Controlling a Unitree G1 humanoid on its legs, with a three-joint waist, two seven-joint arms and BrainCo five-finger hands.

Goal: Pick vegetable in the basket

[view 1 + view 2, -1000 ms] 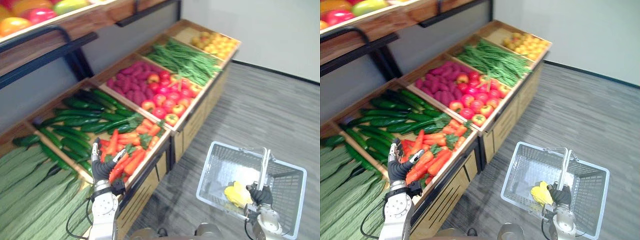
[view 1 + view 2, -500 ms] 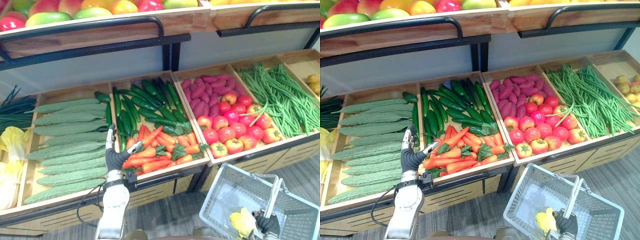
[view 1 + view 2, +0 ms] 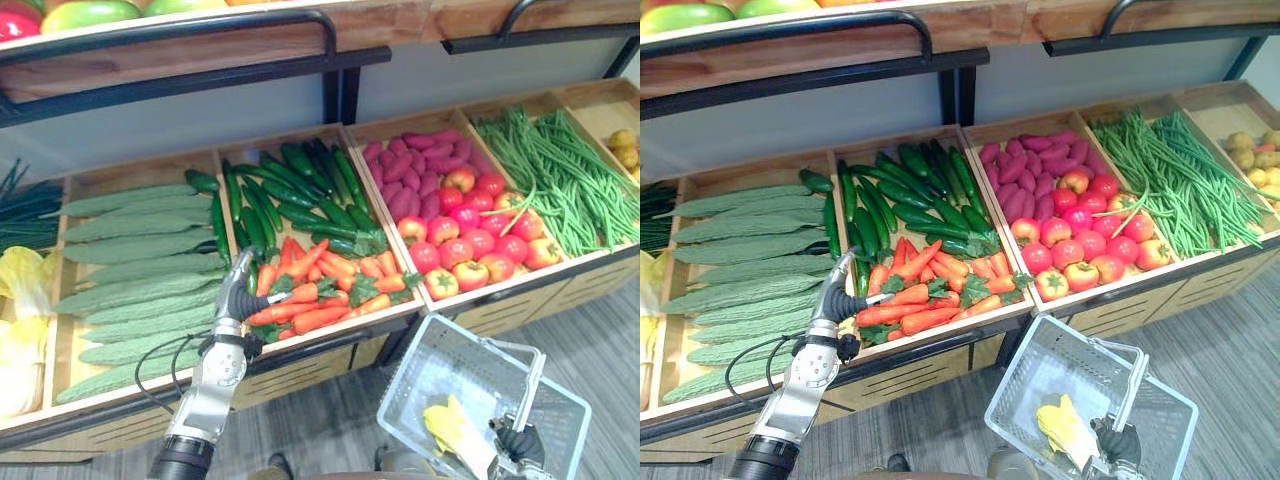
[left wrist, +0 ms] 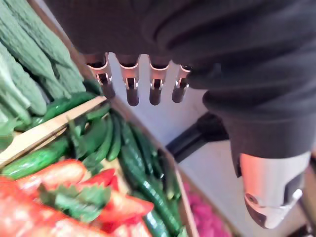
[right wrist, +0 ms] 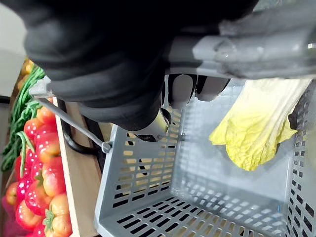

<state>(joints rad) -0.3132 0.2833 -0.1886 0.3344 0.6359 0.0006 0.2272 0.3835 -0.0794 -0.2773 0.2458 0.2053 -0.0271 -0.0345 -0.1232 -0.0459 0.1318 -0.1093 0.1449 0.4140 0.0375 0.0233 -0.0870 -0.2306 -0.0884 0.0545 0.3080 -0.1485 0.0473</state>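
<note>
My left hand (image 3: 233,306) reaches over the front of the crate of orange carrots (image 3: 322,292), fingers (image 4: 131,90) straight and open, holding nothing. Dark green cucumbers (image 3: 290,195) lie behind the carrots in the same crate. My right hand (image 3: 521,444) is shut on the handle (image 5: 237,54) of a grey plastic basket (image 3: 452,358) held low at the right. A yellow leafy cabbage (image 3: 450,428) lies inside the basket.
The wooden display holds bumpy green gourds (image 3: 140,260) on the left, red tomatoes (image 3: 470,245) with purple sweet potatoes (image 3: 410,170), and green beans (image 3: 560,180) on the right. A black rail (image 3: 200,40) and an upper fruit shelf overhang the crates.
The camera has swung, shifting the whole scene. My left hand has moved forward over the carrots' front edge. The right hand still holds the basket.
</note>
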